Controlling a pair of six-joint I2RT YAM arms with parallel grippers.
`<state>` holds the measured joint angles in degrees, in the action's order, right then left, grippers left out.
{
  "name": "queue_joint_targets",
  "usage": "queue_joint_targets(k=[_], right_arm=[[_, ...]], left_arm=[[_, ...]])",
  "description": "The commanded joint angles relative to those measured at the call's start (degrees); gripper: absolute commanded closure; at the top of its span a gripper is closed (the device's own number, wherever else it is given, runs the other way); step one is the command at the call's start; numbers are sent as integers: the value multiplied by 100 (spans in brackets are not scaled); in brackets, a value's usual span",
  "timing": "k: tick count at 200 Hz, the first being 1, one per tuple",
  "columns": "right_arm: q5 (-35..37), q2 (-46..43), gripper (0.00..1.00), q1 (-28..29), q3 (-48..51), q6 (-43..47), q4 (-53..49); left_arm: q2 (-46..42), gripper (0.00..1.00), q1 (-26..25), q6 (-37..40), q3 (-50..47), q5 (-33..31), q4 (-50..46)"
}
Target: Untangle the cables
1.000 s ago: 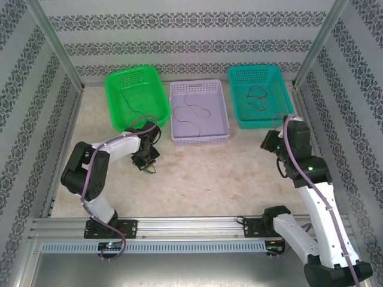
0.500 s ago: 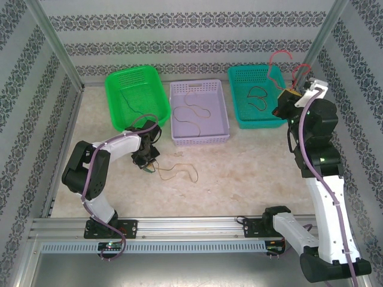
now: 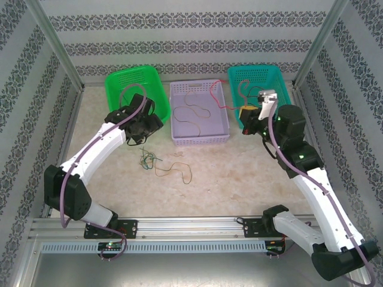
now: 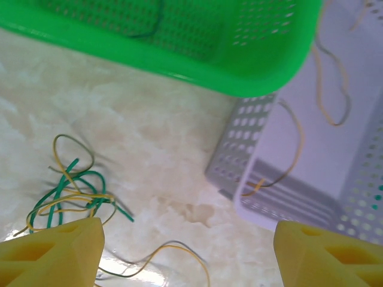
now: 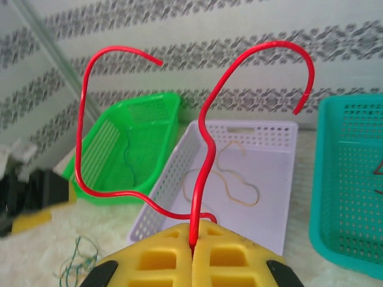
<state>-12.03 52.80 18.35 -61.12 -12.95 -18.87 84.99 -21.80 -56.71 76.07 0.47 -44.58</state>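
my right gripper (image 5: 192, 254) clamped on red wire (image 5: 194, 224) | stiff, light (holds its curls), grip mid-length | left gripper (image 4: 188, 257) wide open, empty

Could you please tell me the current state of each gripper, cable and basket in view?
left gripper, open, holding nothing.
right gripper, shut on the red cable.
red cable, held up in the air.
green and yellow tangle, lying on the table, not yet separated.
green basket, upright, dark cable inside.
lavender basket, upright, yellowish cable inside.
teal basket, upright.
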Motion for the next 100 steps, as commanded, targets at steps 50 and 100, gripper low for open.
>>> queue_joint_targets(k=[50, 100], right_arm=[[299, 377, 100, 859, 174, 828, -325], [398, 595, 100, 1234, 56, 1383, -711]], left_arm=[[-304, 26, -173, 1639, 1014, 2461, 1583], [341, 31, -496, 3294, 2103, 2945, -24]])
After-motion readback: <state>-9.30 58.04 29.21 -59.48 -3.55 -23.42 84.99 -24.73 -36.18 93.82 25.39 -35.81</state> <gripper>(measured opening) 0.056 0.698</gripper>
